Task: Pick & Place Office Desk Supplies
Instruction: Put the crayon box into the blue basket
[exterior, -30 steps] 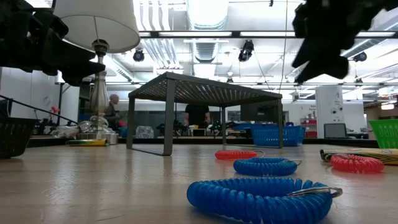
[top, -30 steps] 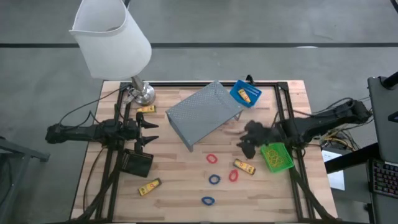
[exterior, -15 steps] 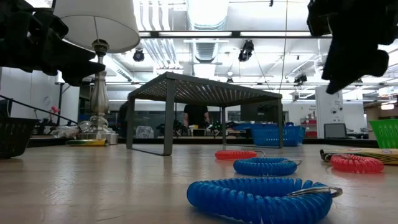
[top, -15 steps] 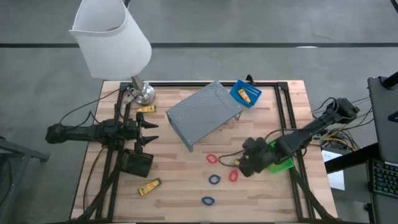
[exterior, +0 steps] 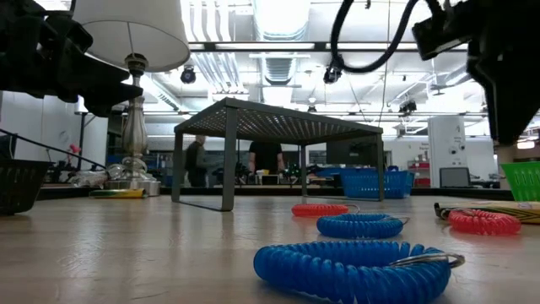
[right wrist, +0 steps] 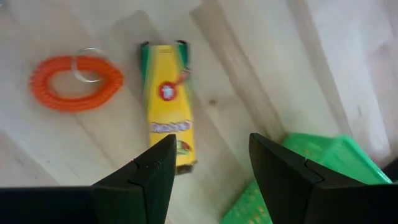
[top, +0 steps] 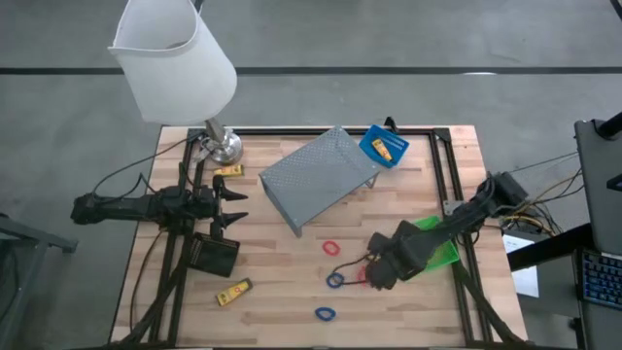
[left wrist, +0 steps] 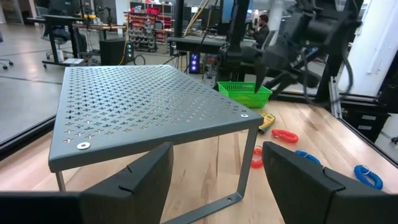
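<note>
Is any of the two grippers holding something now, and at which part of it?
Nothing is held. The right gripper is open above a yellow piece, not touching it. The left gripper is open and empty beside the grey stand.

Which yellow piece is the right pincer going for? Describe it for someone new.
Start at the green bin on the table's right side. Just beside it, under the open right pincer, lies a yellow oblong piece. An orange-red coil loop lies next to it.

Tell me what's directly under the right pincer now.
Under the open right pincer lie a yellow piece, a red loop beside it, and the green bin's corner. The high view hides them.
</note>
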You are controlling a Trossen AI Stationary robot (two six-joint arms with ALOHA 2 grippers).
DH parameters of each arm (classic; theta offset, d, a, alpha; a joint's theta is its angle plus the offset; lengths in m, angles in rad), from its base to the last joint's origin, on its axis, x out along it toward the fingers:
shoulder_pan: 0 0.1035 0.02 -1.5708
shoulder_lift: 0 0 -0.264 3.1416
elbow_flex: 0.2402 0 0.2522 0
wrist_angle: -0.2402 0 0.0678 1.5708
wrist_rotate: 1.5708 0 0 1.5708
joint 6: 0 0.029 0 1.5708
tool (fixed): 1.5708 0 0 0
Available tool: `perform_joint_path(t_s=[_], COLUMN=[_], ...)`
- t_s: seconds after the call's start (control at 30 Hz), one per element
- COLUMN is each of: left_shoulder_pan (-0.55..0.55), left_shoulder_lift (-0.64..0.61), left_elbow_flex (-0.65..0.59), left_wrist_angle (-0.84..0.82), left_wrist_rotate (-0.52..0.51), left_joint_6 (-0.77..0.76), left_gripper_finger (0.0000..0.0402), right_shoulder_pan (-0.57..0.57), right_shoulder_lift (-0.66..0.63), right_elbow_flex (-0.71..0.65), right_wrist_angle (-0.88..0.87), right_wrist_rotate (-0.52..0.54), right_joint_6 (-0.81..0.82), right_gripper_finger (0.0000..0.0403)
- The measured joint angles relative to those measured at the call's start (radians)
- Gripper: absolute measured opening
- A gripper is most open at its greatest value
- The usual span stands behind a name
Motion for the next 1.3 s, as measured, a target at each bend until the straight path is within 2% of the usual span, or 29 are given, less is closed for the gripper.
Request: perform_joint_path(t_s=[0.13, 0.3, 0.5, 0.8, 1.3], left_shoulder_pan=[0.0, 0.0, 0.0, 0.0, 0.0], left_shoulder_lift=[0.0, 0.0, 0.0, 0.0, 0.0], left_elbow_flex=[0.0, 0.0, 0.0, 0.0, 0.0], left_wrist_angle=[0.0, 0.0, 0.0, 0.0, 0.0], left_wrist_rotate=[0.0, 0.0, 0.0, 0.0, 0.0], left_joint_6=[0.0, 0.0, 0.0, 0.0, 0.0], left_gripper_finger=[0.0253, 0.0253, 0.0253, 0.0253, 0.0253], right_shoulder_pan=[0.011, 0.012, 0.012, 0.005, 0.006], right_shoulder_lift=[0.055, 0.069, -0.006, -0.147, -0.145], right_elbow_flex=[0.029, 0.014, -0.044, -0.265, -0.368], right_wrist_angle=[0.0, 0.003, 0.116, 0.38, 0.497], right_wrist_rotate=[-0.005, -0.019, -0.051, -0.059, -0.042], right_joint_6=[-0.08, -0.059, -0.101, -0.132, -0.146], right_gripper_finger=[0.0199, 0.0199, 0.0199, 0.0199, 0.0199])
